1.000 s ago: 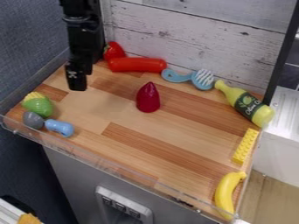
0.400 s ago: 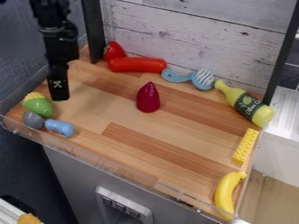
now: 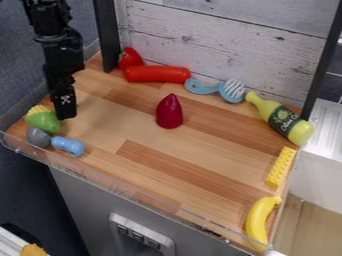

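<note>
Probably light, stiff and slippery, green-and-yellow toy [image 3: 43, 121] at nine o'clock on wooden counter [image 3: 110, 120]; best gripped across its green middle, clear of grey piece [image 3: 38, 137] at its six o'clock. Just beside, at three o'clock, black gripper [image 3: 66, 117]; open or closed, impossible to tell.

And here's the black, jointed robot arm [image 3: 47, 17], in from the top edge at eleven o'clock! The bulky black wrist [image 3: 61, 50] sits below, roughly at ten. Down hangs the slim black two-finger gripper [image 3: 65, 116], its tip just past nine o'clock, pale marking on its side, the whole length pointing between five and six, slightly off vertical.
</note>
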You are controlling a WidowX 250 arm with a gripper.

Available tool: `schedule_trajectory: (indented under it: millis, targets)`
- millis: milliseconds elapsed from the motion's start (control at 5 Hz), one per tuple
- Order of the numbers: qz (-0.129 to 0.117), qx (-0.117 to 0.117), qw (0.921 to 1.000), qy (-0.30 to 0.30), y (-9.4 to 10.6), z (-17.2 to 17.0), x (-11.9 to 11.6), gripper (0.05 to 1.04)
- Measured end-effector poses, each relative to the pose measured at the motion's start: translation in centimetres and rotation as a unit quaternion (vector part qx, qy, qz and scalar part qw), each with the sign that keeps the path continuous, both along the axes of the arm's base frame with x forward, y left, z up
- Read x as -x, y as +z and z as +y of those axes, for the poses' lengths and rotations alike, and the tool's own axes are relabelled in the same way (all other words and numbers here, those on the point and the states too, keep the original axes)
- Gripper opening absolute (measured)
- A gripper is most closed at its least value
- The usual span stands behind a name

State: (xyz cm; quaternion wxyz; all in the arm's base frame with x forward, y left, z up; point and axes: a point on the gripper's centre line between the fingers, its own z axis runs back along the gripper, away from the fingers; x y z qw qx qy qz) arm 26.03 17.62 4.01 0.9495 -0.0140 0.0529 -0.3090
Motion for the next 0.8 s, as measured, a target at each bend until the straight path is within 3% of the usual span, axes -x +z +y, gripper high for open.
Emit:
schedule_trajectory:
  millis: [200, 600, 800]
  targets:
    - [-0.001, -0.002, 0.9994, -0.034, -0.9, 0.1, -0.1, 0.999]
    - [0.000, 0.005, 0.9889, -0.148, -2.5, -0.8, -0.5, 0.996]
    - [0.001, 0.004, 0.9864, -0.165, -3.0, -1.3, -1.0, 0.927]
